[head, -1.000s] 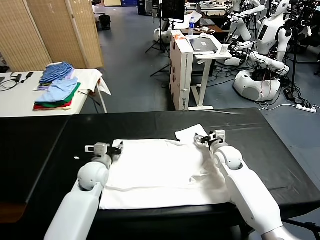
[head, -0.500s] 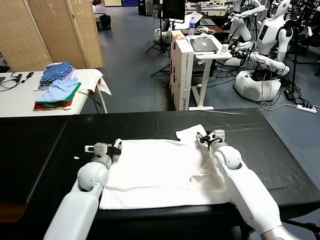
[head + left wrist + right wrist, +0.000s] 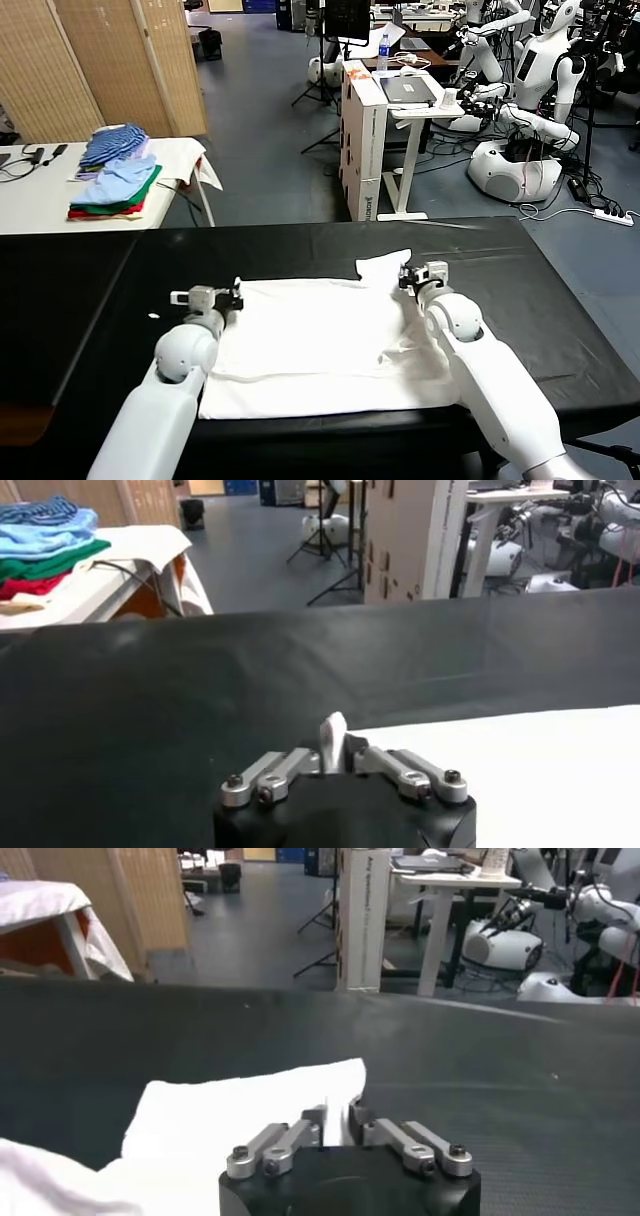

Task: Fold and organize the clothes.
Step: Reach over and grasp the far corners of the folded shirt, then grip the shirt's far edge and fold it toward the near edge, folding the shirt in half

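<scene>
White T-shirt point(image 3: 320, 345) corners pinched between left fingers point(image 3: 300, 765), seemingly right fingers point(image 3: 385, 1133)

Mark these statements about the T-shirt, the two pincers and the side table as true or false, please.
1. Both pincers are shut on the white T-shirt. True: the left pincer and right pincer each pinch cloth.
2. The T-shirt hangs in the air. False: it lies on the black table.
3. The right pincer grips the shirt's near hem. False: it holds the far edge beside the sleeve.
4. A stack of folded garments sits on a separate white table. True.
5. The left pincer rests on that stack. False: it is at the shirt's far left corner.
</scene>
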Controlling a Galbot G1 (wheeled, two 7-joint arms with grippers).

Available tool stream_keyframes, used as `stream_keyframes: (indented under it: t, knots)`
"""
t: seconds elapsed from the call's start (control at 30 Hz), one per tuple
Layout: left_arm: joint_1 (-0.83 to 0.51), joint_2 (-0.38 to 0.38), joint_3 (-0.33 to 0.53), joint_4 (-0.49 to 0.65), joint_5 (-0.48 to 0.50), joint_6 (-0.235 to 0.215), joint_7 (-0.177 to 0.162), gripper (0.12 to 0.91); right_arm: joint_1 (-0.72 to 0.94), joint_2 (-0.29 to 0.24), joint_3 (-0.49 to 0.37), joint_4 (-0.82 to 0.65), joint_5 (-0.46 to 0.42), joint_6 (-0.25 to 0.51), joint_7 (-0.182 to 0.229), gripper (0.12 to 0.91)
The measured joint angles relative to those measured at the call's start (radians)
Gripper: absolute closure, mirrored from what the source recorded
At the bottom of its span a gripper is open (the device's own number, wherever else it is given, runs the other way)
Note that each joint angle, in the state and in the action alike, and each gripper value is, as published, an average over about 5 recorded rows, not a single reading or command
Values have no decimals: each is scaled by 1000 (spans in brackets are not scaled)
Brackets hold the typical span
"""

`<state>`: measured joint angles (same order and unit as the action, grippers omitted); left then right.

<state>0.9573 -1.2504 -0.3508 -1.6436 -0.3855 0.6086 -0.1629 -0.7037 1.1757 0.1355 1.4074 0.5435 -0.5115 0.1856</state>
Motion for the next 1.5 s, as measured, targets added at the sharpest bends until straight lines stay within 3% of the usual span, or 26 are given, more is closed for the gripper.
stream_keyframes:
  t: [0.33, 1.0, 1.5]
  knots:
    - [14, 8, -9, -28, 5, -21, 10, 881, -35, -8, 30, 71, 3, 50, 0, 875]
    - [155, 63, -75, -201, -2, -31, 28, 881, -270, -92, 158, 459, 97, 9, 17, 875]
    - [335, 79, -121, -404, -15, 28, 2, 881, -551, -134, 317, 717, 127, -84, 53, 875]
